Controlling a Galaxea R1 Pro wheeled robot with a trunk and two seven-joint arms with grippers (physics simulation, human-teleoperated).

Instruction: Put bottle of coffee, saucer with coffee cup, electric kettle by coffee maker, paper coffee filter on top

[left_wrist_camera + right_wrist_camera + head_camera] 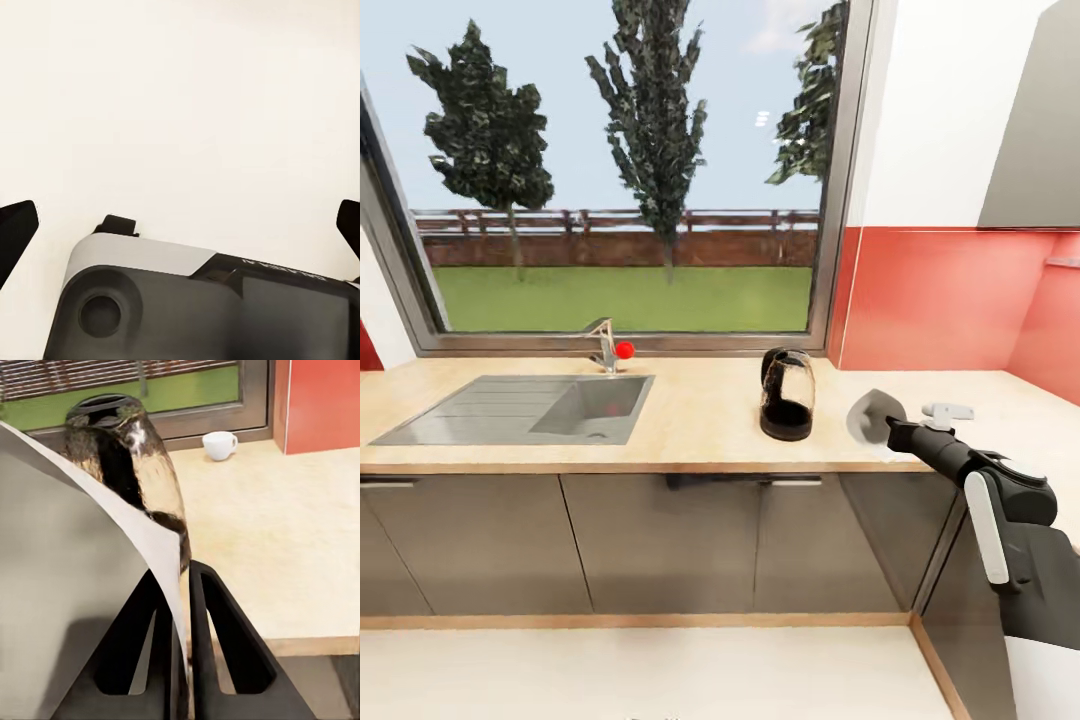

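Head view high, facing window over counter (700,420), right wrist close along counter, both share kettle (787,395), left wrist faces blank pale surface

Background: plain cream-white surface (180,97) across the upper and middle frame, featureless.
Left gripper (180,225): two dark black fingertips (15,229), one at the left edge, one at the right edge, set wide apart with nothing between them.
Lower frame: rounded grey-and-white robot housing (142,259) with a dark circular recess (101,313) and mirrored lettering, too small to read.
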